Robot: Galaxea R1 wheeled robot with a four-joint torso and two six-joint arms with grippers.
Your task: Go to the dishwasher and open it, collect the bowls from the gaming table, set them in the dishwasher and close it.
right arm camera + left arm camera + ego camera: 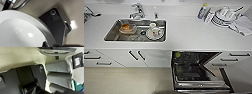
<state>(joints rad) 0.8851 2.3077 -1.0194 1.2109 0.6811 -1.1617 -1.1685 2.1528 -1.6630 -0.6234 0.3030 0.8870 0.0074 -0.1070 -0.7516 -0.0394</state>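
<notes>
Whether the right pincer is apart, together or clamped on anything cannot be told; right against its wrist sits a white bowl (18,31), round, glossy and smooth, with bright specks of reflected light inside and a thick rolled rim. Past that rim lies matte beige floor (41,6), and at the far side a curved strip of shiny metal (18,3) that cannot be identified. The left pincer's state cannot be told either; around its wrist are the same pale floor and grey boxy blocks (57,67) with a dull, soft-looking surface. Farther out, seen from the head, the dishwasher (196,70) stands open under the white desk (189,35), its door (201,86) folded down flat with a steel edge, its inside dark with wire racks and one small yellow-green round thing (177,54) in a back corner. Flat white cabinet doors (156,58) with slim dark bar handles flank it. Set into the smooth desk above is a rectangular steel sink (111,36) holding a clear bowl with something orange (127,27) and a white cup on a saucer (156,32), behind it a chrome tap (137,11). On the far side of the desk stand stacked white plates (225,16) and a bottle (202,11).
</notes>
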